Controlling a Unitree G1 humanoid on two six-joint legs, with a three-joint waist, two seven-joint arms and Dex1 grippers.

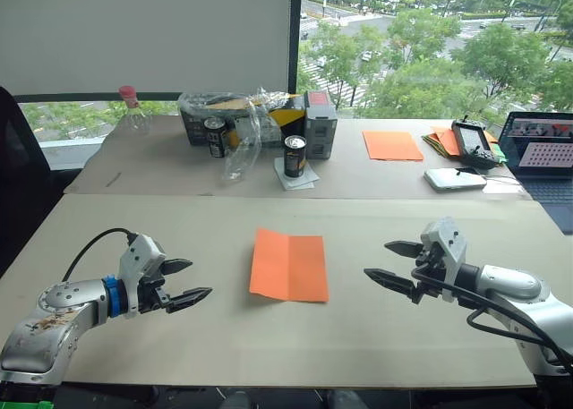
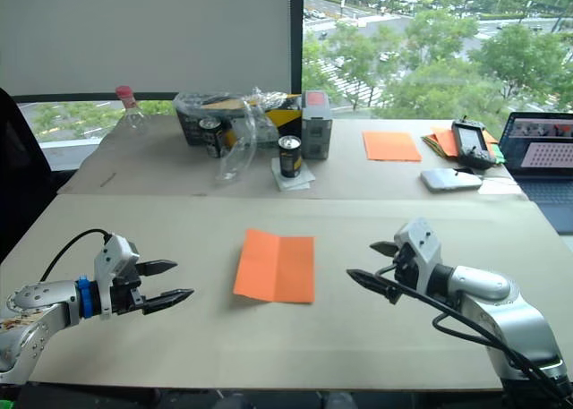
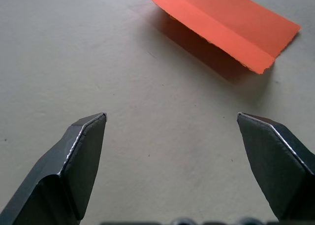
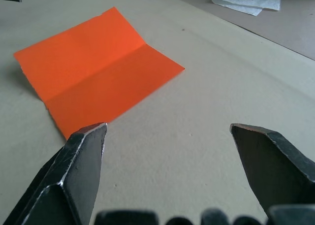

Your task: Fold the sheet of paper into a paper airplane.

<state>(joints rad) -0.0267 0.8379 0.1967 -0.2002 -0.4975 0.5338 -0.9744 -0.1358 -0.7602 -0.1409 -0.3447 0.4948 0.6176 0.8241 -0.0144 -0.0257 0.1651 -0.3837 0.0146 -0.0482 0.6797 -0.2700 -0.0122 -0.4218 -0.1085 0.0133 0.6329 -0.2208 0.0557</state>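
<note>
Left eye view: thin bright-orange sheet of paper point(image 1: 288, 265), left half tilted up, between left gripper point(image 1: 183, 284) and right gripper point(image 1: 392, 262), centre-creased only; jaws apart, empty; all wing folds remaining.

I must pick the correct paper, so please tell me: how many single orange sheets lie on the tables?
2. The creased sheet lies on the near table between both end effectors. A smooth sheet lies on the far table beside a paper pile, which may hide more.
</note>
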